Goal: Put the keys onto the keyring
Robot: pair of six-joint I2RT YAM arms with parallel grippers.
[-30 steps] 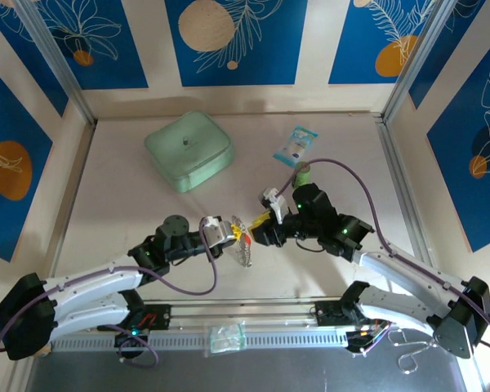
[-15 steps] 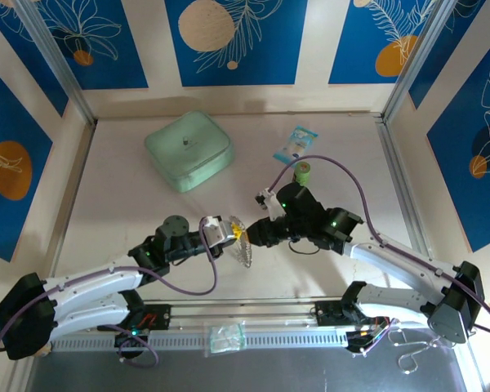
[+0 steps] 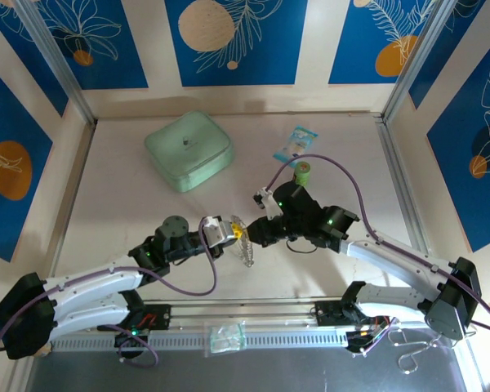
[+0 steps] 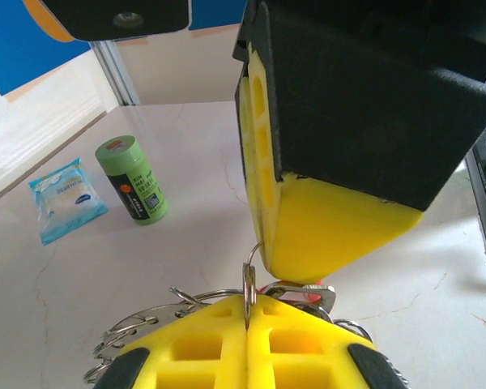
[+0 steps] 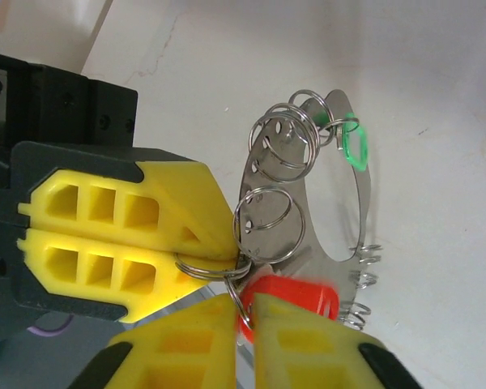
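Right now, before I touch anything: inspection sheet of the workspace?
Surface: pale table, fine cracks.
Job's things: keyring between the arms; red key beside the right pincer, green key at the far end.
Clutter: mint pouch, blue packet, green cylinder; clear bag on the near rail.
Pincers: left pincer shut on a small ring of the keyring; right pincer nearly shut on the red key's ring.
Cables: purple cable looping off each arm.
Surroundings: blue leaf-print panels, metal frame posts.
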